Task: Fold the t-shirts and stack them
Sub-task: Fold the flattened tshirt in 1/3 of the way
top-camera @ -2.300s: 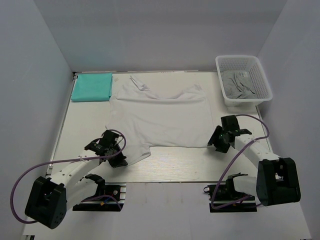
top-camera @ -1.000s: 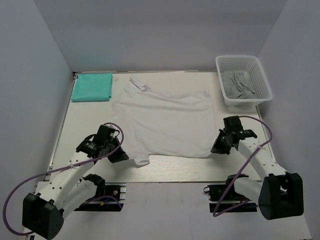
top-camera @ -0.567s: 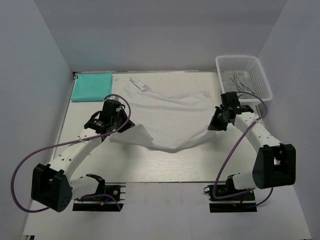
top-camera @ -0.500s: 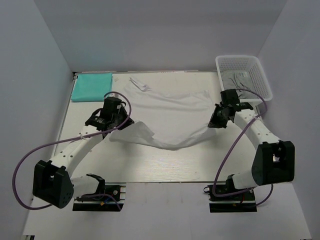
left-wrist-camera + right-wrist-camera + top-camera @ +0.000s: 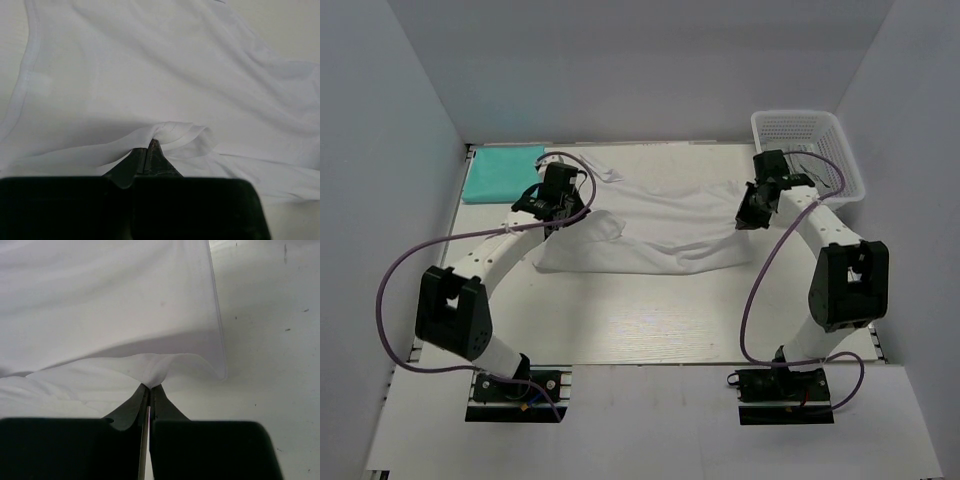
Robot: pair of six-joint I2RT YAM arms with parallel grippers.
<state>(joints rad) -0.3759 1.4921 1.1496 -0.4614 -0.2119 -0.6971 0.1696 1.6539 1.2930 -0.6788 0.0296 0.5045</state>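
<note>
The white t-shirt (image 5: 650,232) lies across the table's far half, its near hem carried back over its upper part. My left gripper (image 5: 556,208) is shut on the hem's left corner, and the cloth (image 5: 165,131) bunches at its tips (image 5: 149,145). On the right, my right gripper (image 5: 750,214) is shut on the other corner; the white fabric (image 5: 150,367) is pinched at its tips (image 5: 149,386). A teal t-shirt (image 5: 500,172) sits folded at the far left corner.
A white mesh basket (image 5: 810,150) holding grey cloth (image 5: 802,160) stands at the far right, close behind the right arm. Both arms stretch far over the table. The table's side walls close in the left and right.
Both grippers have carried the white shirt's near hem up and away from the near edge, toward the far side. The shirt now lies doubled over itself.
</note>
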